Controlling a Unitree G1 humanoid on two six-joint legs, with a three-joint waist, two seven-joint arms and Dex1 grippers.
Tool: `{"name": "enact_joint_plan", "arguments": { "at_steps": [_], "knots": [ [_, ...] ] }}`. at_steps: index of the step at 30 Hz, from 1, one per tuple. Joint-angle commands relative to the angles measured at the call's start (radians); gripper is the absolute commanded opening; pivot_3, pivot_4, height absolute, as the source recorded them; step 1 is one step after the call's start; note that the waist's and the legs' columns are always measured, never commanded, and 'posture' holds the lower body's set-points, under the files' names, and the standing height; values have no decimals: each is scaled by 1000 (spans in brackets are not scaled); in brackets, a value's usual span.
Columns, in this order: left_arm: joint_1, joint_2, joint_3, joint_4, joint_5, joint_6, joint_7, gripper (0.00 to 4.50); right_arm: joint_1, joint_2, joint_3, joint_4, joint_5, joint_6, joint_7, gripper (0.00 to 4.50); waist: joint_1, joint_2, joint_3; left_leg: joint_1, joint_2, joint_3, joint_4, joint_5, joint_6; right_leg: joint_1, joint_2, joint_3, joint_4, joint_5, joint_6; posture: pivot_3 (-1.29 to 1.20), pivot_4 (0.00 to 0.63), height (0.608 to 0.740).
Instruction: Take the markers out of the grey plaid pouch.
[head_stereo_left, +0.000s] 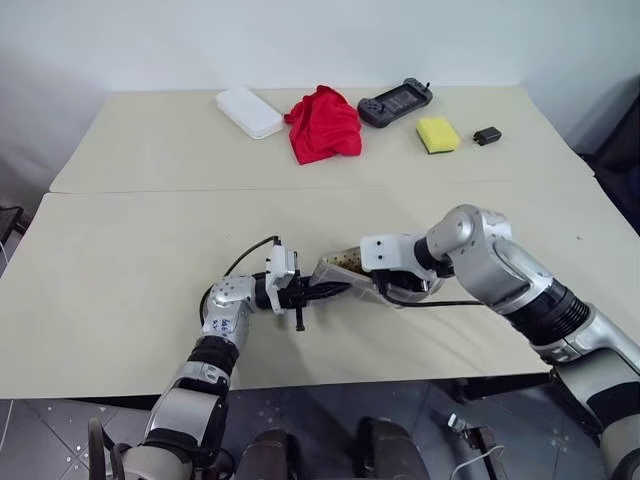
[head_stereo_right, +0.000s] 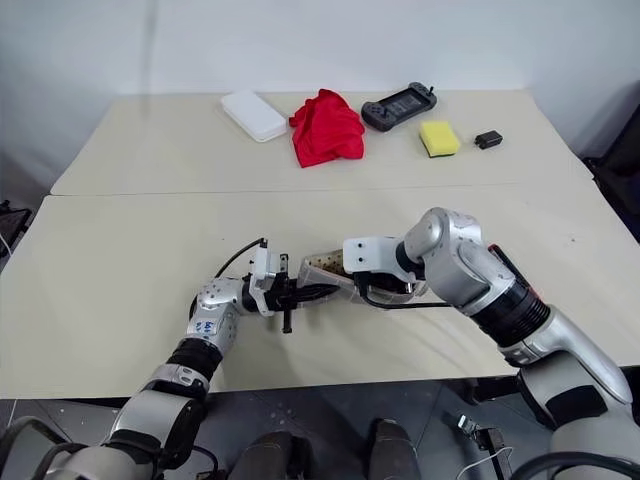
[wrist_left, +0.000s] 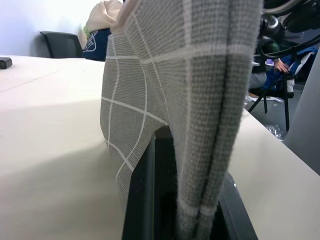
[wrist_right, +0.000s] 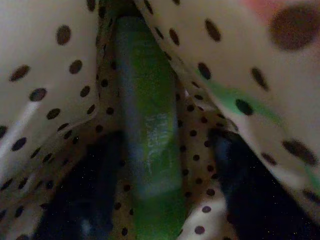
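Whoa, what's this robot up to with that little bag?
It is emptying a pencil case. The left gripper is shut on one end of the grey plaid pouch, holding it over the near table. The right gripper reaches into the pouch's open mouth, where a green marker lies against the dotted tan lining, between its fingers. No marker is out yet.

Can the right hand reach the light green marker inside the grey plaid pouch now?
Probably yes. The left hand holds the grey plaid fabric pouch up, and its mouth is open; the slim light green marker lies straight ahead between the right hand's fingers.
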Motion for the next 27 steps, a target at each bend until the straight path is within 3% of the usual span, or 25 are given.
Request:
{"name": "enact_joint_plan", "arguments": {
  "at_steps": [1, 3, 8, 11, 19, 27],
  "knots": [
    [44, 21, 9, 10, 13, 22, -9, 0, 37, -14, 19, 41, -50, -34, -22, 1466, -1, -1, -1, 1, 0, 0, 0, 0, 0, 1, 0, 0, 0, 0, 0, 0, 150, 740],
    [49, 27, 11, 4, 13, 26, -8, 0, 37, -14, 1, 28, -44, -49, -19, 1063, -1, -1, -1, 1, 0, 0, 0, 0, 0, 1, 0, 0, 0, 0, 0, 0, 150, 740],
    [58, 31, 16, -13, 15, 33, 5, 0, 41, -17, -70, -36, 22, -63, 13, 1064, -1, -1, -1, 1, 2, 0, 0, 0, 0, 1, 0, 1, 0, 0, 0, 0, 150, 740],
    [69, 30, 25, -34, 8, 29, 20, 0, 50, -9, -172, -69, 111, -72, 15, 1064, -1, -1, 0, 1, 2, 0, -1, 0, 0, 0, 0, 1, -1, 0, 0, 0, 150, 740],
    [138, 49, 15, -126, 7, 62, 32, 0, 179, -35, -460, 19, 468, -383, 178, 1064, 12, -1, 1, -2, -1, 0, -1, -1, 1, -1, 0, -1, -4, 0, 1, 0, 150, 740],
    [166, 71, 11, -187, -1, 99, 44, 0, 215, -17, -518, 133, 561, -513, 204, 1064, 19, -2, 2, -2, 0, 0, -1, -1, 1, -1, 0, 0, -5, 1, 1, 0, 150, 740]
  ]
}}
